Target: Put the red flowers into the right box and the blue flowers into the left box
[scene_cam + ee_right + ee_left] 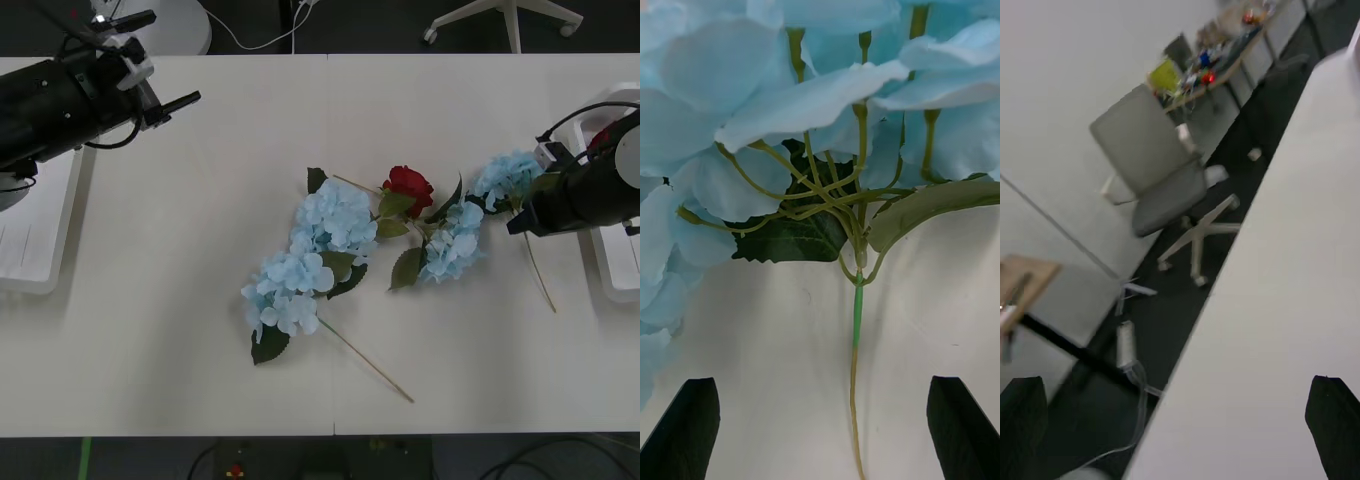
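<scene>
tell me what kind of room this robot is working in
Probably an office or lab. A swivel chair stands by the long white table, a cluttered desk sits further back, and cables trail over the dark floor.

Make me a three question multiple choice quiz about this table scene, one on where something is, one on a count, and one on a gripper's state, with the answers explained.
1. Where does the deep red rose lie?
A. In the white tray at the right
B. On the table among the pale blue flowers
C. In the left gripper

2. How many red roses lie on the white table?
A. One
B. Two
C. Three

3. How are the right gripper's black fingers?
A. Shut on a stem
B. Open, either side of a blue flower's stem
C. Shut on a leaf

Answers: B, the rose rests on the table between blue clusters. A, a single red bloom lies there. B, the right wrist view has the fingers apart with the thin stem between them, untouched.
</scene>
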Controlling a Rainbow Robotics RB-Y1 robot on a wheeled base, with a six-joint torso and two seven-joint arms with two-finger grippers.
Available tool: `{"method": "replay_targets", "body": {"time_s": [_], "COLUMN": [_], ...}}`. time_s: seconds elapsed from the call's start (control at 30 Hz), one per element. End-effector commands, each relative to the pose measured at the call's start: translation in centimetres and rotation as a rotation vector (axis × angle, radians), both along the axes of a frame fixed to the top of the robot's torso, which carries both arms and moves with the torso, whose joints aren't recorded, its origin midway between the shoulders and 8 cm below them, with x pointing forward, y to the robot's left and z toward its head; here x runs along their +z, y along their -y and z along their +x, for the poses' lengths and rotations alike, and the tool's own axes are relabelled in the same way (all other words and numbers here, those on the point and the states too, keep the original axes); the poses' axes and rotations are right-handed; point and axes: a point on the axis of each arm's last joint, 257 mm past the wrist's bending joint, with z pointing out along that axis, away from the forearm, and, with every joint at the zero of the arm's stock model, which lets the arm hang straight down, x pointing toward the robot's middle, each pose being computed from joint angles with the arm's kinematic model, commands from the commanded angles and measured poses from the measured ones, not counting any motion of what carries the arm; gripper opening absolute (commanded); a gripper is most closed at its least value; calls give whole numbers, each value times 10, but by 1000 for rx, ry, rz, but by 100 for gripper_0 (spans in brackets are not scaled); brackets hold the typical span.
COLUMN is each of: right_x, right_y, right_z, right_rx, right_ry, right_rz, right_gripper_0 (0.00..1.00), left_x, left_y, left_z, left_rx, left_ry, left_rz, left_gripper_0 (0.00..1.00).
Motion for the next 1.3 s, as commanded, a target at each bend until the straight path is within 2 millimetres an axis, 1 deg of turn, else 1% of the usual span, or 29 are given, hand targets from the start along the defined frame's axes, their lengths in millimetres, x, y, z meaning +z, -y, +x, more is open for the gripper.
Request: {"method": "replay_targets", "body": {"time_s": [0.03,0.07,0.17,0.2,0.33,0.37,0.4,0.43,0.47,0.53,0.6,0.67,0.73,0.87,1.0,1.03,1.07,1.1,1.13,1.17,1.2,1.3], "right_x": [12,11,6,5,-2,-6,-7,-9,-10,-12,-14,-15,-17,-22,-25,-25,-25,-25,-25,-25,-25,-25], "right_y": [-12,-9,-2,-2,-4,-7,-7,-11,-12,-17,-20,-21,-21,-20,-21,-21,-21,-21,-22,-22,-22,-21], "right_z": [20,20,21,22,26,27,27,28,29,30,30,30,30,33,35,35,36,36,36,36,36,36], "right_rx": [-9,-13,-19,-19,-17,-15,-16,-11,-10,-3,0,5,3,-3,-6,-6,-5,-5,-3,-2,-2,-2], "right_ry": [43,42,43,45,55,54,56,58,61,62,61,64,61,59,55,53,55,54,54,55,54,55], "right_rz": [14,7,-8,-8,-9,-6,-5,-1,0,0,0,-5,-10,-14,-17,-17,-19,-21,-22,-22,-22,-28], "right_gripper_0": [80,80,80,80,80,80,80,80,80,79,80,80,80,80,80,74,63,57,45,38,23,6], "left_x": [2,1,-4,-7,-28,-38,-43,-53,-62,-74,-82,-89,-95,-108,-112,-113,-115,-115,-117,-119,-122,-126], "left_y": [-22,-29,-39,-39,-59,-66,-68,-70,-69,-59,-46,-36,-32,-20,-1,4,5,6,7,9,13,30], "left_z": [-9,-8,-11,-12,-17,-22,-26,-33,-40,-49,-52,-55,-69,-92,-117,-126,-133,-136,-142,-146,-153,-173], "left_rx": [139,191,295,309,434,472,482,495,492,466,421,385,338,298,256,249,256,261,287,299,333,451], "left_ry": [-51,-59,-113,-128,-243,-321,-361,-448,-536,-652,-728,-813,-939,-1105,-1262,-1323,-1367,-1380,-1410,-1426,-1458,-1519], "left_rz": [82,121,183,192,277,296,299,302,297,281,289,234,124,1,-123,-171,-203,-215,-234,-245,-260,-326], "left_gripper_0": [100,100,100,100,100,100,100,100,100,100,100,100,100,100,100,100,100,100,100,100,100,100]}}
